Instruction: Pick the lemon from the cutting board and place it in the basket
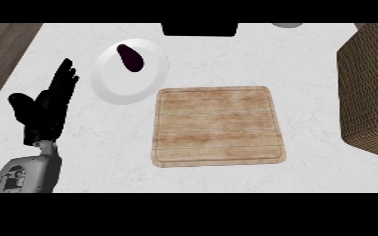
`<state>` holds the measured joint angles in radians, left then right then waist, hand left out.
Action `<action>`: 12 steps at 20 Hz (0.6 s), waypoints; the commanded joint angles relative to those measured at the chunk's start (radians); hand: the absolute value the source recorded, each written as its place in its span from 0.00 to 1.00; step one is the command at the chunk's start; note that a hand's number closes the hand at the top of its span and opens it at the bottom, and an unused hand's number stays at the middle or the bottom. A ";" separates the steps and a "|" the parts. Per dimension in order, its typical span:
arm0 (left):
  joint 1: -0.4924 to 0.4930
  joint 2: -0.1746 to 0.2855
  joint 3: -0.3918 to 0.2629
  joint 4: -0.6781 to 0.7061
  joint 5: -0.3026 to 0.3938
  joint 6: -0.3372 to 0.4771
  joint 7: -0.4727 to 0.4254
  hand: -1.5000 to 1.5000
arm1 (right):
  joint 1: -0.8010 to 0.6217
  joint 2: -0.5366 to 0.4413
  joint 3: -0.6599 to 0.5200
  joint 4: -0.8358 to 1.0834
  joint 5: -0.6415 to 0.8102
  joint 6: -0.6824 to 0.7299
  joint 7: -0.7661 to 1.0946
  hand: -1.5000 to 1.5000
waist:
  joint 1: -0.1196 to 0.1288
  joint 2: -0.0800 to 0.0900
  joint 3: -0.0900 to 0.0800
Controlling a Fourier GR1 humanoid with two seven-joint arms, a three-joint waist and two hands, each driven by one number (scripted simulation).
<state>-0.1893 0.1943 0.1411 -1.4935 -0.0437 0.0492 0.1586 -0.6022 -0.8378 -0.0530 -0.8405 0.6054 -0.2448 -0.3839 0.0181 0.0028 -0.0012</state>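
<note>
head view | basket (pixel 360 92) cropped at right edge | left hand (pixel 42 111) fingers straight

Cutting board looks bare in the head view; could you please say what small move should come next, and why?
Probably bring the right hand into view, to check whether it holds the lemon. No lemon shows: the cutting board is bare, the plate holds only a dark eggplant, the basket hides its inside, and the left hand rests open at the left.

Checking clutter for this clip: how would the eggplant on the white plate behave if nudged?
The eggplant looks elongated and rounded, so it would probably roll sideways. Its dark skin looks smooth, so it is likely slippery. The plate rim might stop it.
</note>
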 commanded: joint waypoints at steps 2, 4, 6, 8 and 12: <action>-0.008 -0.012 0.003 0.039 -0.006 0.007 -0.025 0.50 | -0.093 0.037 0.042 0.134 0.107 0.015 0.066 1.00 | -0.001 0.002 0.001; -0.048 -0.001 0.011 0.066 0.006 -0.006 -0.015 0.50 | -0.101 -0.006 0.060 0.185 0.131 0.072 0.028 1.00 | -0.001 0.005 0.001; -0.044 0.006 0.012 0.041 0.004 -0.003 0.020 0.50 | -0.125 0.017 0.085 0.185 0.161 0.108 0.070 1.00 | -0.001 0.002 0.001; -0.020 -0.017 -0.007 0.049 -0.014 0.008 -0.013 0.50 | -0.156 0.039 0.092 0.231 0.185 0.110 0.078 1.00 | 0.002 0.003 0.001; -0.065 -0.005 0.009 0.040 0.000 0.007 0.009 0.50 | -0.209 0.028 0.032 0.411 0.189 0.043 -0.046 1.00 | 0.008 0.007 0.002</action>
<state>-0.2222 0.1941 0.1460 -1.4794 -0.0415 0.0473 0.1757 -0.7575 -0.8350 -0.0101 -0.5619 0.7583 -0.1624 -0.3914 0.0219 0.0007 -0.0067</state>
